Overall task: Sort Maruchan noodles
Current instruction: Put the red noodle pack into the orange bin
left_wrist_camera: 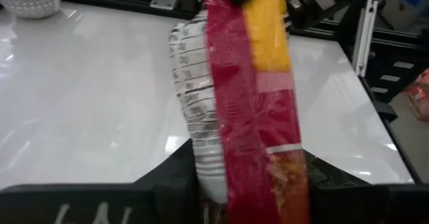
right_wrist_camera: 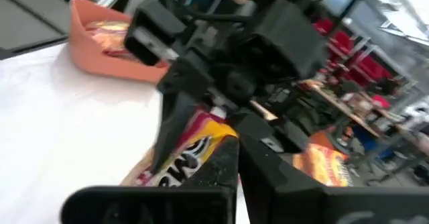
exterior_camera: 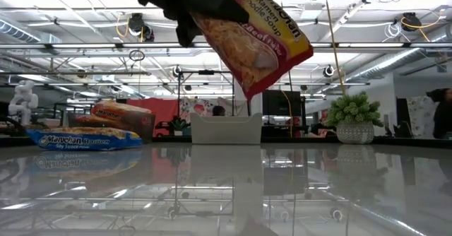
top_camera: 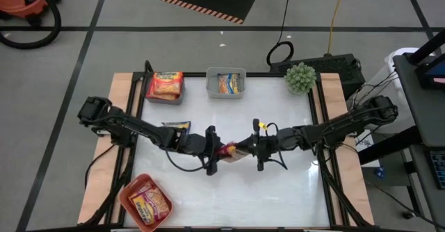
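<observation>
A red and yellow Maruchan beef packet (top_camera: 229, 151) hangs in the air over the table's middle, between my two grippers; in the low view it (exterior_camera: 258, 42) tilts, one corner lowest. My left gripper (top_camera: 214, 151) is shut on it from the left, and my right gripper (top_camera: 252, 148) is at its other end from the right. A blue and yellow packet (top_camera: 177, 128) lies flat on the table under my left arm (exterior_camera: 85, 138). Orange packets fill the clear bin, a blue one lies in the grey bin, and one sits in the salmon bin (top_camera: 146, 201). My left gripper pinches the packet's near end (left_wrist_camera: 231, 184) between its two fingers (left_wrist_camera: 171, 180), coming level from the table's left. The packet stands on edge in the hold, lifted clear of the table, and runs away toward the other arm. My right gripper closes on the packet's far end (left_wrist_camera: 258, 3) from the table's right. Its own dark finger (right_wrist_camera: 224, 174) lies against the wrapper (right_wrist_camera: 191, 153) and hides most of the contact.
A small potted plant (top_camera: 300, 77) stands at the far right corner of the white table. The grey and clear bins sit along the far edge, the salmon bin at the near left corner. Wooden rails (top_camera: 101, 183) border both sides.
</observation>
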Available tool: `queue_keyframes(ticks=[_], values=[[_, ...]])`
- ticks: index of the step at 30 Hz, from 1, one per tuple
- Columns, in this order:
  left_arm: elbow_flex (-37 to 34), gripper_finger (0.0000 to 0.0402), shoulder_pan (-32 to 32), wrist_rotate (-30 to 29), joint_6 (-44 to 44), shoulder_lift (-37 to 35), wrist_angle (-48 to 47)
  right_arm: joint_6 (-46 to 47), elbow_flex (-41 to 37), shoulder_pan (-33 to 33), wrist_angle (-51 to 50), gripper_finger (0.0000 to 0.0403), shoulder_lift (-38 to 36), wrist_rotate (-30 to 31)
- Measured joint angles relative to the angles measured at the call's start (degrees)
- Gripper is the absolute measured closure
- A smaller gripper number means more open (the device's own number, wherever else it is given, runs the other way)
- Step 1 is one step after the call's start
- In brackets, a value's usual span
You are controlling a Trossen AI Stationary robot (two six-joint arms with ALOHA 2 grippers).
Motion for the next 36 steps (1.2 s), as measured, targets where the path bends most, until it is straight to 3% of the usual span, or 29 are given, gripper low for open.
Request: queue_keyframes(ticks=[8, 15, 23, 33, 36], values=[[0.0, 0.0267, -2.6, 0.2, 0.0, -0.7, -2.9, 0.9, 0.0, 4.4, 2.7, 0.0341, -1.2, 13.2], [0.0, 0.0267, -3.8, 0.1, -4.1, -7.0, -16.3, 0.9, 0.0, 7.5, 2.1, 0.0296, -4.0, 18.9], [0.0, 0.0266, -7.5, 0.7, -11.8, -17.3, -28.4, 1.8, 0.0, 8.6, 0.2, 0.0287, -5.0, 19.0], [0.0, 0.0266, -19.8, 2.5, -27.0, -27.5, -38.8, 5.4, 0.0, 8.8, -4.7, 0.0287, -5.0, 19.0], [0.0, 0.0266, -24.2, 6.1, -30.0, -29.8, -40.7, 6.9, 0.0, 8.8, -4.5, 0.0287, -5.0, 19.0]])
